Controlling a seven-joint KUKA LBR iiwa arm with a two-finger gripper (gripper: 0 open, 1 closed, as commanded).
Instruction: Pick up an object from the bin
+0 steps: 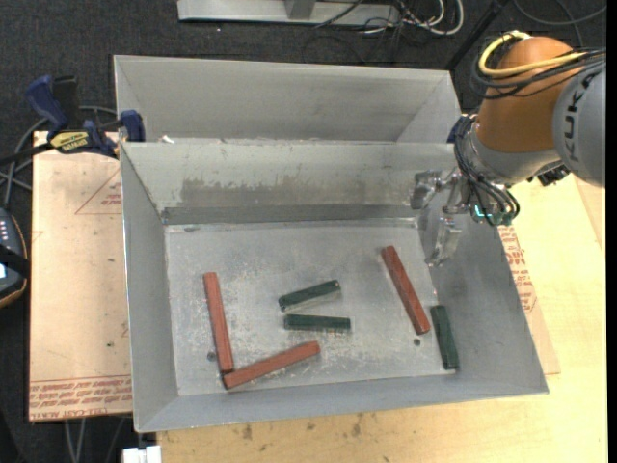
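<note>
Trouble could come from the grey metal bin's sloping right wall point(496, 297): the hand point(440, 255) hangs close beside it, just past the upper end of a long red-brown flat bar point(403, 288), and might scrape it going down. Whether the hand is released or clenched cannot be told. Leftward the floor lies open; a dark green bar point(444, 337) sits near.

Orange-covered grey robot arm point(525, 114) extends in from the upper right of the frame; its silver metal hand point(442, 244) points downward, right of centre.
</note>
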